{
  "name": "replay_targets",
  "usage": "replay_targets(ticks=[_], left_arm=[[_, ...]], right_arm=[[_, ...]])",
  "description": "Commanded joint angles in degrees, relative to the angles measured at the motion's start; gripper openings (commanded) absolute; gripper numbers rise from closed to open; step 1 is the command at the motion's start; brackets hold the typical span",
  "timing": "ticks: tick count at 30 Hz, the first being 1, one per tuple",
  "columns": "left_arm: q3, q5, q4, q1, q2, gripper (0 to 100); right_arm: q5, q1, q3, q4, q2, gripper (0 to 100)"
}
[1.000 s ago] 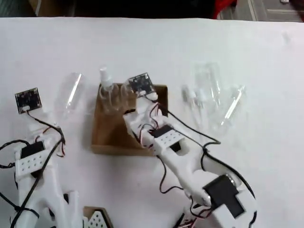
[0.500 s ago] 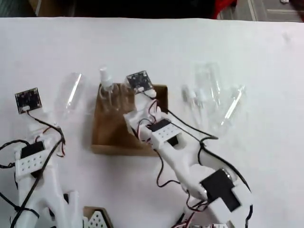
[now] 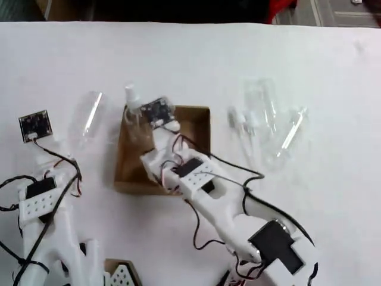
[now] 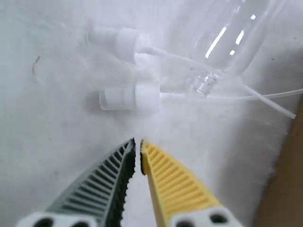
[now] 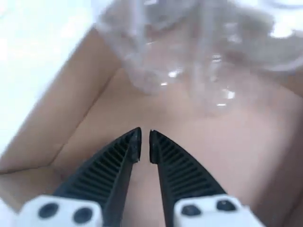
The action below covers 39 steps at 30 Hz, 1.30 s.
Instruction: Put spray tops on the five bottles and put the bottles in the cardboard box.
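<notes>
The cardboard box (image 3: 199,125) lies at the table's middle, with a clear bottle wearing a white spray top (image 3: 132,110) standing at its far left corner. My right arm (image 3: 196,174) hangs over the box. Its right gripper (image 5: 144,138) is shut and empty above the box floor (image 5: 156,113), with clear bottles (image 5: 189,71) just ahead. My left gripper (image 4: 138,144) is shut over the white table, short of two loose spray tops (image 4: 130,98) (image 4: 125,43) and a topless bottle (image 4: 232,38). That bottle (image 3: 89,113) lies left of the box.
More clear bottles (image 3: 262,101) (image 3: 289,134) and loose spray tops (image 3: 238,119) lie right of the box. The left arm (image 3: 38,196) stands at the near left. A cardboard edge (image 4: 289,179) shows beside the left gripper.
The right arm has swung left over the box, its wrist now closer to the capped bottle. The left arm has kept still.
</notes>
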Motion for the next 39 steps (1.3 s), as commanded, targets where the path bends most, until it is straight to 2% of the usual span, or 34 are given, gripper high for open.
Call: replay_targets(ticks=[1, 16, 21, 39], left_arm=[[-0.35, -0.35, -0.79, 0.75, -0.04, 2], [-0.35, -0.35, -0.79, 0.75, -0.04, 2], [-0.35, -0.35, -0.79, 0.75, -0.04, 2], [-0.35, -0.35, -0.79, 0.75, -0.04, 2]], right_arm=[[-0.09, -0.22, -0.44, -5.93, -2.51, 1.7], [-0.44, 0.13, -1.67, -14.20, 0.84, 1.7], [-0.44, 0.22, -5.27, -13.67, 6.90, 1.7], [-0.26, 0.40, -11.16, -11.82, 12.35, 1.7]])
